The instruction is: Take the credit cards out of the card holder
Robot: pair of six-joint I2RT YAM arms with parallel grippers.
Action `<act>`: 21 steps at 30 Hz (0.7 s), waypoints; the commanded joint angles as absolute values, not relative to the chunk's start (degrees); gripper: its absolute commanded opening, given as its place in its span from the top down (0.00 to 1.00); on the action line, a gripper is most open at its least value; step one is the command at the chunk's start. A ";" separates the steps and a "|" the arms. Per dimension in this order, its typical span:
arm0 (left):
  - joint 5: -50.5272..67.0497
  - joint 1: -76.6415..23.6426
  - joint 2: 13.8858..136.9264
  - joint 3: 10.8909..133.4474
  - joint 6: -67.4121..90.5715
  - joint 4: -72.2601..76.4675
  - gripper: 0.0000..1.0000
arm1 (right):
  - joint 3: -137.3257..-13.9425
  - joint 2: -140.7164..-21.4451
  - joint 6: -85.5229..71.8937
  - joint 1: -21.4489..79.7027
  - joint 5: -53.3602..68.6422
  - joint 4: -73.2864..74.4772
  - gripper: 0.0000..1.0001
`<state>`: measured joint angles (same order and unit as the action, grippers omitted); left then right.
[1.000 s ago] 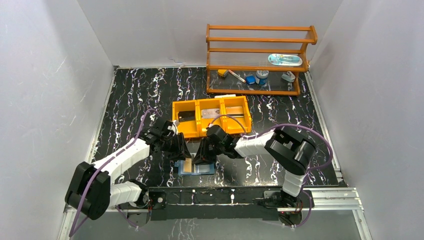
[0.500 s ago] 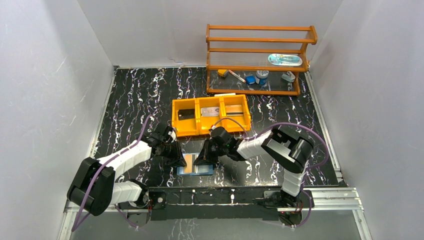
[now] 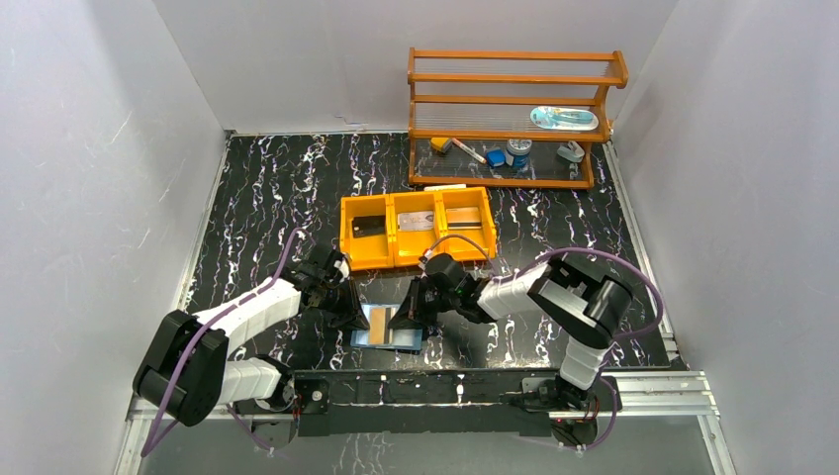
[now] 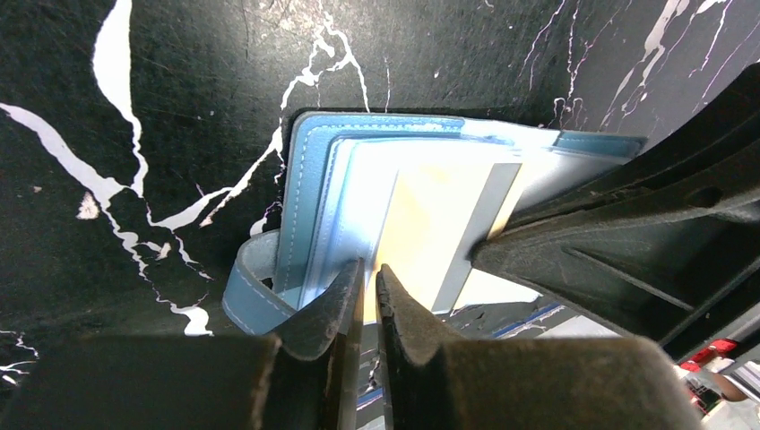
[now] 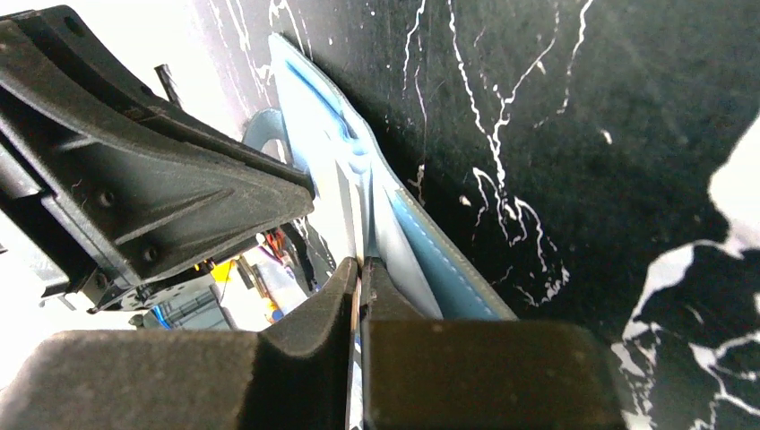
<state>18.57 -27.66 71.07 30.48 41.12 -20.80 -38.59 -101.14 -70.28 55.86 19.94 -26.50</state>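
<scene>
Both bases sit at the near edge of the table (image 3: 277, 188). My left arm (image 3: 247, 312) has its upper link swung out left and the elbow far left. The white forearm comes back forward and right, wrist pitched down. My right arm (image 3: 579, 297) has the elbow raised on the right and the forearm reaching left, wrist also pitched down. The two heads face each other, nearly touching, just ahead of the bases.

On my left gripper (image 4: 369, 273) the fingers (image 4: 332, 305) are almost together with a thin slit between them. The tips are at the near-left edge of the card holder (image 4: 309, 179). I can't tell if anything is pinched in the slit.

On my right gripper (image 5: 360, 267) the fingers (image 5: 314, 305) are pressed tight on a thin pale sheet. In the left wrist view that finger meets the grey-striped edge of the orange card (image 4: 421, 224), so I read it as clamped on that card.

The card holder lies open on the table between my two grippers, pale blue inside up, with the strap loop curled at one corner. The orange card lies against the inner leaf, lined up with its edges. I can't tell how far it sits in a slot.

Beyond is the orange tray (image 3: 344, 237), three compartments, apart from the card holder. There is a dark flat piece in the left one and a silvery flat piece in the middle. At the back right is the wooden shelf rack (image 3: 514, 99), with small items on its lower shelf.
</scene>
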 commanded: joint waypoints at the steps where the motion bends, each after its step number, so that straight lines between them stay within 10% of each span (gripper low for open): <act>1: 14.55 -27.77 72.13 29.79 40.43 -23.12 0.90 | -36.77 -97.20 -68.95 54.96 20.18 -26.03 0.93; 21: 16.03 -28.03 71.98 30.06 39.99 -22.63 0.91 | -36.24 -103.29 -73.61 54.16 24.99 -35.62 0.80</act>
